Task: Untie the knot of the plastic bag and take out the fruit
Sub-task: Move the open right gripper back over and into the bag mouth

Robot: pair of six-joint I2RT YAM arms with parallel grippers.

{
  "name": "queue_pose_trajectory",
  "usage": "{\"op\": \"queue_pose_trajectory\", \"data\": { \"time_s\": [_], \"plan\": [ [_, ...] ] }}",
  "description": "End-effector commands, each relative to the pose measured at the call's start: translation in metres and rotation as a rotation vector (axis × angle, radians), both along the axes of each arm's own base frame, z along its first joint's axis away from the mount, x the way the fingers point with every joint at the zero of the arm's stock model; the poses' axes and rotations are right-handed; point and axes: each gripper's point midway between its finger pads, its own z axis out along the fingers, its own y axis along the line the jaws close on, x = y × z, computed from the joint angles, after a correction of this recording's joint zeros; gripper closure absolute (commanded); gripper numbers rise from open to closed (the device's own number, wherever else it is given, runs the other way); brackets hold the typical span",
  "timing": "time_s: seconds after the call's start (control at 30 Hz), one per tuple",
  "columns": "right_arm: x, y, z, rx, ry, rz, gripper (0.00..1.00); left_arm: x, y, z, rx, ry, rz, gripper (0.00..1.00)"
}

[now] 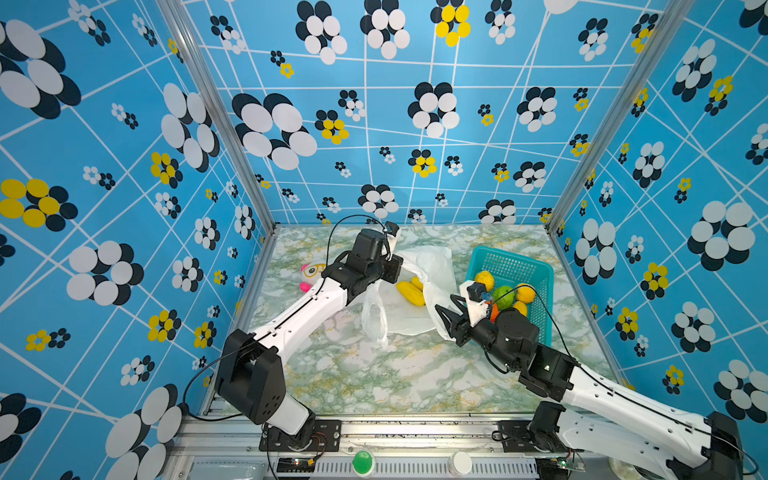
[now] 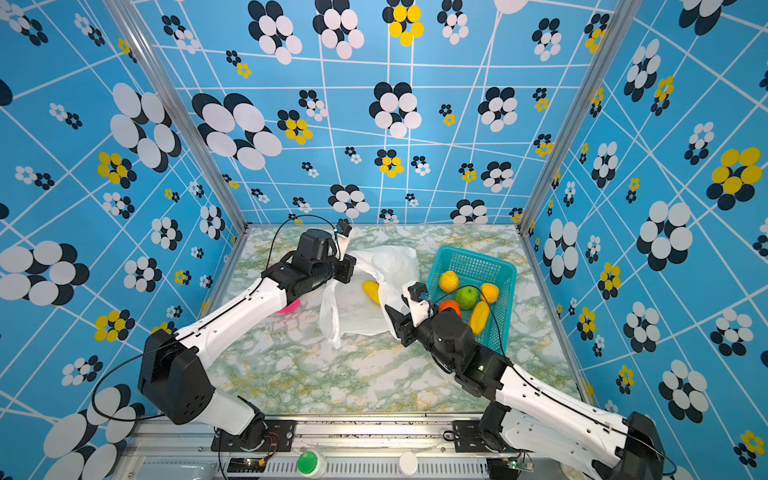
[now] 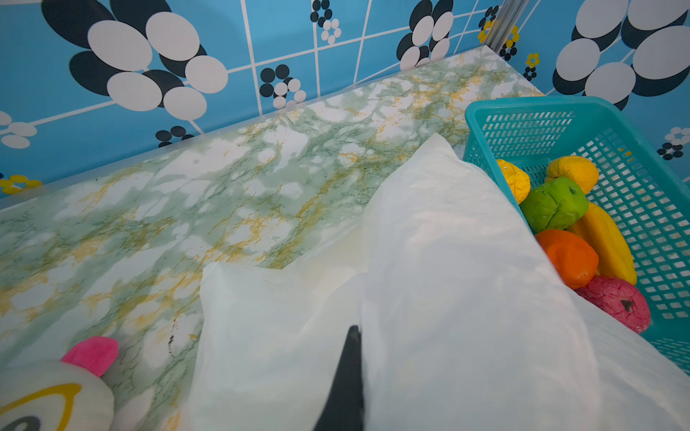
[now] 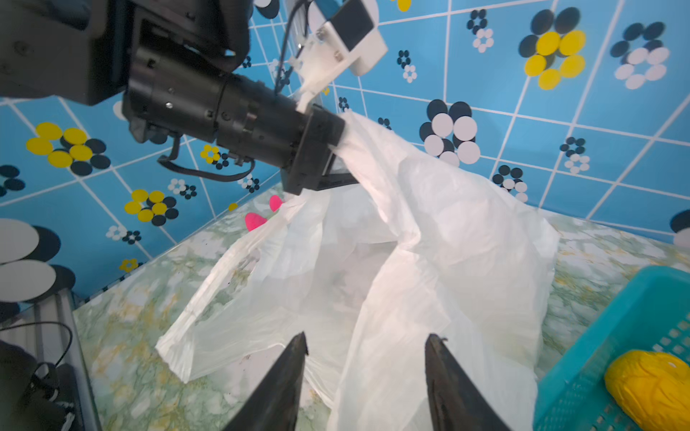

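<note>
The left gripper (image 4: 341, 160) clenches the plastic bag (image 1: 432, 262) by its lifted rim. The right gripper (image 4: 366, 337) has its fingers apart, nothing between them and bag film ahead. Closing here may pinch only air.

- I'm in a lab test booth: blue flower-print wall panels (image 1: 415, 124) on silver aluminium posts (image 1: 217, 112).
- A round green push button (image 1: 362, 461) sits on the metal front rail (image 1: 415, 428).
</note>
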Motion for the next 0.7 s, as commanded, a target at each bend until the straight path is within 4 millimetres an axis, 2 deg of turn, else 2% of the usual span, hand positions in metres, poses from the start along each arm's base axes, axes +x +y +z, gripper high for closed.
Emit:
{"op": "queue_pose_trajectory", "data": {
  "time_s": [0.0, 0.13, 0.23, 0.47, 0.67],
  "plan": [
    [-0.006, 0.025, 0.009, -0.076, -0.045, 0.078, 0.48, -0.002, -0.006, 0.015, -0.03, -0.017, -0.028, 1.0],
    [-0.008, 0.06, -0.013, -0.207, -0.024, 0.134, 0.52, -0.001, -0.005, 0.012, -0.022, -0.008, -0.022, 1.0],
    [0.0, 0.075, -0.026, -0.275, -0.016, 0.111, 0.55, -0.003, -0.005, 0.015, -0.028, -0.017, -0.022, 1.0],
    [0.027, 0.087, -0.062, -0.399, -0.007, 0.02, 0.58, -0.003, -0.005, 0.017, -0.032, -0.022, -0.025, 1.0],
    [0.057, 0.085, -0.112, -0.651, -0.007, -0.119, 0.68, -0.004, -0.004, 0.015, -0.027, -0.017, -0.02, 1.0]
  ]
}}
